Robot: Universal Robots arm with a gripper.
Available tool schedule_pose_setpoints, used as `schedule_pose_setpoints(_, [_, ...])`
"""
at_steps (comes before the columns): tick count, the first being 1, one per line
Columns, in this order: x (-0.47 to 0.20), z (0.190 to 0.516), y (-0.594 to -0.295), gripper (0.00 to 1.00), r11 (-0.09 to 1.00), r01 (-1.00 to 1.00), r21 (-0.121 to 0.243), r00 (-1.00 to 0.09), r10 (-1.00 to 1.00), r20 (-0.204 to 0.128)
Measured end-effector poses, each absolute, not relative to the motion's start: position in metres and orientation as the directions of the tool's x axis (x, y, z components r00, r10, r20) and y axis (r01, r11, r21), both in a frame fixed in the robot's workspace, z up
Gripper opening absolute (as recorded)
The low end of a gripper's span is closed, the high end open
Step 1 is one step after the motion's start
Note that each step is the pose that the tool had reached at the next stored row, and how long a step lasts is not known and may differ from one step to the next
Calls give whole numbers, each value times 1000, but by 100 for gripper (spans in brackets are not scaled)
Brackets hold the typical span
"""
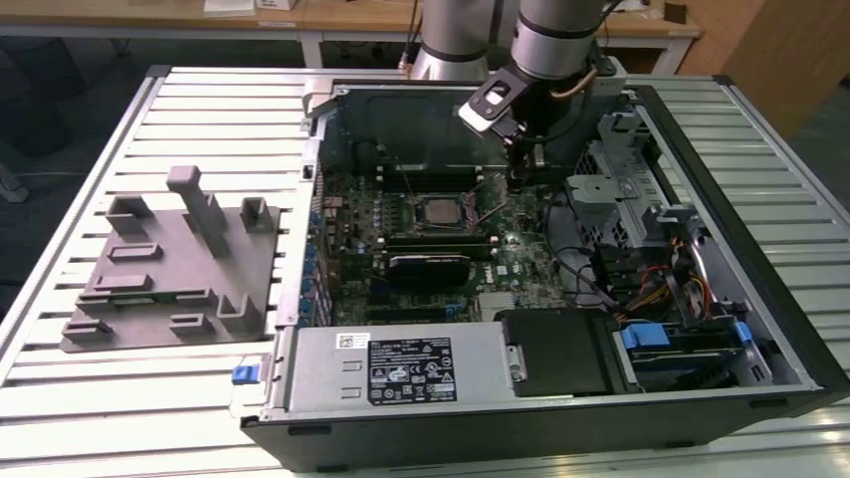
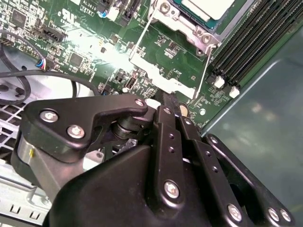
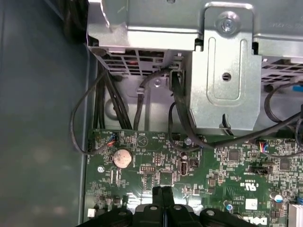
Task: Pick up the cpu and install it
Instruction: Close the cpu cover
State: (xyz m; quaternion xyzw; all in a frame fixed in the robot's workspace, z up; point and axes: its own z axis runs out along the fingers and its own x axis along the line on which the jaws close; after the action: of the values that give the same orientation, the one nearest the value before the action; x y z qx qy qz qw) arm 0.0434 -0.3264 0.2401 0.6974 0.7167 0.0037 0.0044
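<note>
While the arm [image 1: 551, 40] pointed down into the open metal case [image 1: 398, 119], its black hand [image 1: 520, 171] was closed on nothing above the green board [image 1: 525, 249]; the shiny square cpu [image 1: 436, 209] lay flat in the socket [image 2: 188, 27] mid-board.

The cpu [image 2: 208, 7] is cut off by the second wrist view's edge; the gripper [image 2: 168, 100] hides part of the motherboard [image 2: 94, 42]
</note>
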Motion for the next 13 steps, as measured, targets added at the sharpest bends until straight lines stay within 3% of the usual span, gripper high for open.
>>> schedule_pose_setpoints(13, [32, 239, -330, 11, 27, 1000, 12, -27, 1000, -1])
